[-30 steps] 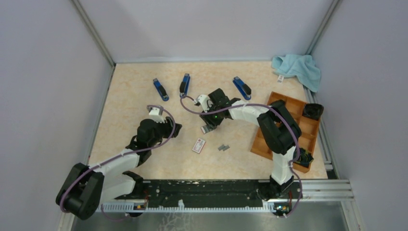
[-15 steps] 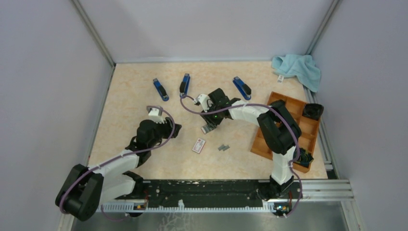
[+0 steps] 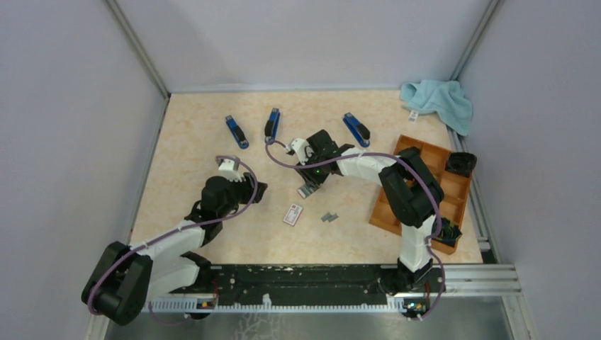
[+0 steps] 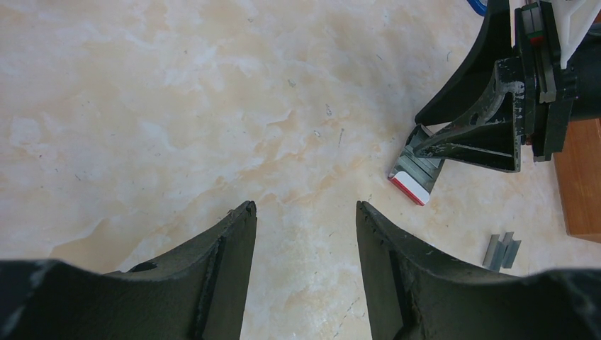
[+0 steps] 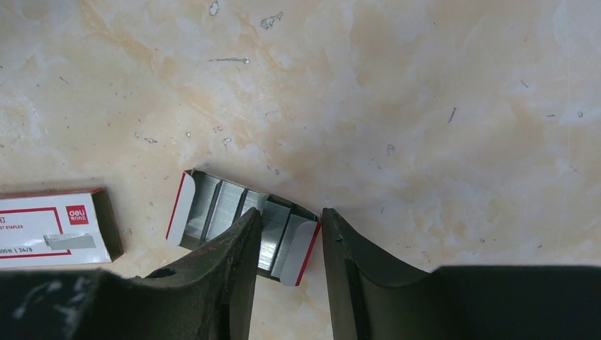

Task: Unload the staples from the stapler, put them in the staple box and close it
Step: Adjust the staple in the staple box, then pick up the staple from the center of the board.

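Several loose staples [image 3: 329,217] lie on the table [image 3: 191,142] near the small white box [image 3: 293,214]. My left hand [image 4: 305,209] hovers spread, holding nothing. My right hand [image 5: 290,212] straddles one end of an open tray [image 5: 180,209] packed with more staples, fingers close together; whether they pinch it I cannot tell. Blue staplers [image 3: 272,124] lie farther back.

The flat table [image 3: 198,142] is cream-beige with marbled veining. Three slim plastic staplers [image 3: 237,132] [image 3: 272,122] [image 3: 356,129] are blue and black. The crumpled cloth [image 3: 439,101] is light blue, the wooden tray [image 3: 407,142] orange-brown. The small cardboard box [image 3: 293,214] is white with a red label. The short thin metallic staple strips [image 3: 329,217] are grey. The open cardboard sleeve [image 5: 212,205] shows grey rows with white, red-edged flaps.
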Robot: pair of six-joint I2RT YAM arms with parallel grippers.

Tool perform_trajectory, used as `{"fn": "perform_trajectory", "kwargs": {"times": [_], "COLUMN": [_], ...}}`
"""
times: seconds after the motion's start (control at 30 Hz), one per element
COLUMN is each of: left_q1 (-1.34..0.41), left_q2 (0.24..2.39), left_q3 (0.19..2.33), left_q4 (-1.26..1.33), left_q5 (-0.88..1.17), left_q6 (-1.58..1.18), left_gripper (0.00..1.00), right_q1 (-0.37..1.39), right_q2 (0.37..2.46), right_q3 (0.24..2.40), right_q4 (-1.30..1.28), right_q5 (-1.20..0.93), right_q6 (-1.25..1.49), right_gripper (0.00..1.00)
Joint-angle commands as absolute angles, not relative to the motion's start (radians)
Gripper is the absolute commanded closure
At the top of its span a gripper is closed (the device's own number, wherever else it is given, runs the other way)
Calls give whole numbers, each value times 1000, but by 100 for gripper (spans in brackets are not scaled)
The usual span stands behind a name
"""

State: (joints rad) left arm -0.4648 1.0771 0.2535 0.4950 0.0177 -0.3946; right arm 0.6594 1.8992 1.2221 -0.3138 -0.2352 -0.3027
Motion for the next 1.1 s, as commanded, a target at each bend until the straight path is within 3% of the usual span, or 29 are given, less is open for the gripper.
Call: {"fn": "perform_trajectory", "kwargs": {"times": [0.0,0.47,0.6,0.7,0.87,1.07], "left_q1": [-471,-471,-471,-469,-469,-469], "left_q2": [1063,1045,945,803,583,486], "left_q3": [244,237,212,164,39,-78], "left_q4": [525,524,528,573,764,969], "left_q5": [12,13,47,70,136,251], "left_q6": [-386,-381,-371,-416,-457,-616], "left_gripper": [40,40,38,29,1,1], "right_q1": [670,670,651,604,519,508], "right_q2": [1849,1757,1679,1573,1410,1152], "right_q3": [1226,1224,1226,1229,1265,1104], "right_q4": [-293,-308,-339,-363,-465,-355], "right_q5": [-225,-237,-309,-460,-708,-883], "right_q6": [-304,-325,-359,-366,-376,-249], "right_gripper": [61,59,58,57,55,49]}}
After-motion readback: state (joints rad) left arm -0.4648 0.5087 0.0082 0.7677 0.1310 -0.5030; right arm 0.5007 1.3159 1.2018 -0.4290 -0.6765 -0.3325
